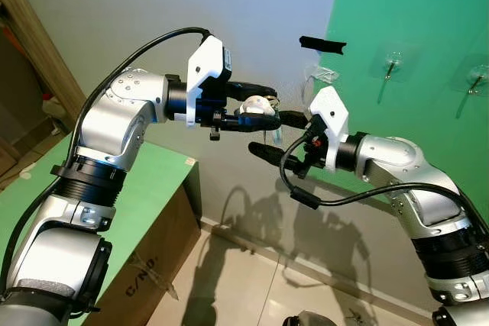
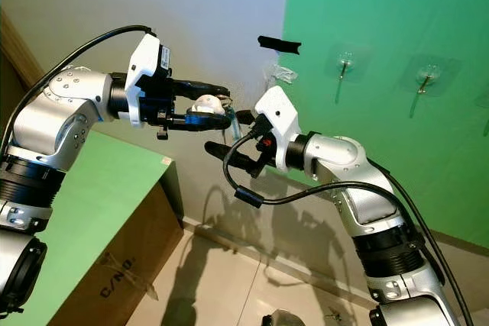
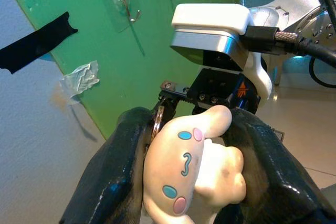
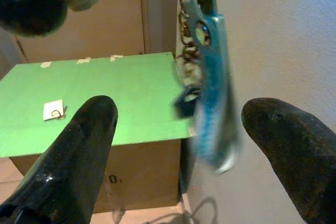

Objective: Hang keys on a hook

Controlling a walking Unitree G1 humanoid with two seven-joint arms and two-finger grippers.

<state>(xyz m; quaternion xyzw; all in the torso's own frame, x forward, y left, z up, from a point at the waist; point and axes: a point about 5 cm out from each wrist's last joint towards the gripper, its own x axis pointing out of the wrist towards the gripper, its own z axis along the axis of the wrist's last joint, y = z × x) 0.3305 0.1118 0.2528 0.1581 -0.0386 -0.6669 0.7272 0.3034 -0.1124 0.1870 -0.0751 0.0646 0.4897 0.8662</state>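
My left gripper (image 1: 267, 108) is shut on a white cartoon-dog charm (image 3: 189, 177), held in mid-air before the wall. From the charm's metal ring (image 3: 157, 121) hang the keys (image 4: 210, 87), a blue one in front. My right gripper (image 4: 181, 124) is open, with one finger on each side of the hanging keys and not touching them; it also shows just right of the charm as my right gripper (image 2: 233, 133). Clear adhesive hooks (image 1: 392, 66) (image 1: 477, 82) are stuck on the green wall panel (image 1: 428, 13), to the right of and above both grippers.
A cardboard box with a green top (image 1: 153, 188) stands below my left arm. Black tape (image 1: 322, 43) and a crumpled clear scrap (image 1: 325, 74) sit at the green panel's edge. Tiled floor (image 1: 244, 280) lies below, with a wooden door frame (image 1: 38, 43) at the left.
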